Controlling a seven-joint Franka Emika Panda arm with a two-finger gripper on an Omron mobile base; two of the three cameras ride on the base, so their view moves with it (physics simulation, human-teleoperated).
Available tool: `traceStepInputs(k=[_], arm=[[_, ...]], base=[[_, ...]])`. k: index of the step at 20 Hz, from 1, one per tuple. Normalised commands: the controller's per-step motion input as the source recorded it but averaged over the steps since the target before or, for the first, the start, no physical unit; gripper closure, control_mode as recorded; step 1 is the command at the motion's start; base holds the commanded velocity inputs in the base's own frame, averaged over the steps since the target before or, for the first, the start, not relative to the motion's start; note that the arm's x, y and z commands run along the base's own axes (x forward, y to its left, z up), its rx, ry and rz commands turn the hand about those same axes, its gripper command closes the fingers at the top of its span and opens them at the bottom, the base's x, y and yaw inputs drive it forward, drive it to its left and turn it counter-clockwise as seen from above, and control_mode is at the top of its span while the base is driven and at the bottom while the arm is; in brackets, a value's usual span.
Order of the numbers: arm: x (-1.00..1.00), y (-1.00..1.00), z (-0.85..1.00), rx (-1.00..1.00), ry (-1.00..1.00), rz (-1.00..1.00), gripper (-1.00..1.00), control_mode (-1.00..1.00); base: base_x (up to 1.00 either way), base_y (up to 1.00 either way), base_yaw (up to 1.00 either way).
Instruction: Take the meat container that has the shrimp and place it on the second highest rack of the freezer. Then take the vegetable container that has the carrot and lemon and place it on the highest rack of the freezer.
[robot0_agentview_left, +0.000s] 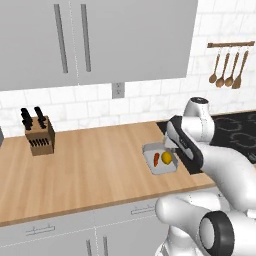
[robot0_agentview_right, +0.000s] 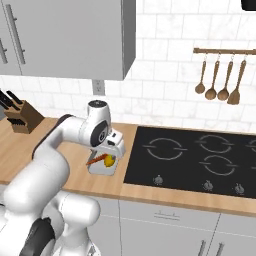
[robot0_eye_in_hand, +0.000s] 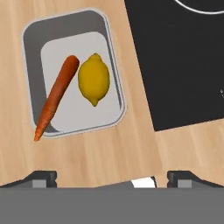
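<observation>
Lengthwise, vegetable container (robot0_eye_in_hand: 73, 72) seemingly parallels cooktop (robot0_eye_in_hand: 183, 61) edge.

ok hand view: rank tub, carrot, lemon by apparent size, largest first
1. vegetable container, clearly the largest; it holds both of the others.
2. carrot, longest of the two contents, though thin.
3. lemon, shorter but plumper; by area it looks close to the carrot, so that ranking rests on length only.
</observation>
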Motion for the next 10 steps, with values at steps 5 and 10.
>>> traceStepInputs(k=[5,10], arm=[[0.25,-0.29,-0.46,0.00,0.11,0.00,-1.00,-1.00],[0.45,-0.01,-0.26,0.00,0.08,0.00,-1.00,-1.00]], base=[[0.00,0.00,0.00],[0.00,0.00,0.00]])
